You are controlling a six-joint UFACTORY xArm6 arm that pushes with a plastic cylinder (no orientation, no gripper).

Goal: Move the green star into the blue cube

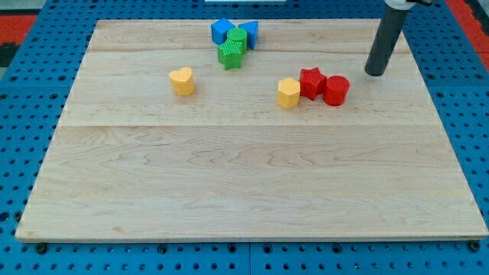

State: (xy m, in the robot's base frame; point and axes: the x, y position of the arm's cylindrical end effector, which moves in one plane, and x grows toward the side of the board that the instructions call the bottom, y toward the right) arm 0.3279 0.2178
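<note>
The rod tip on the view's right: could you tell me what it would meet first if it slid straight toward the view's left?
My tip would probably meet the red cylinder first, with the red star just beyond it. Depth is unclear, though: the tip sits slightly nearer the view's top, so it might pass just above them.

no readable text, labels, brands, numbers or signs on any surface in view.

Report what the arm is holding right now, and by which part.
Nothing is held. My tip rests on bare board, apart from the red cylinder and far from the green star.
</note>
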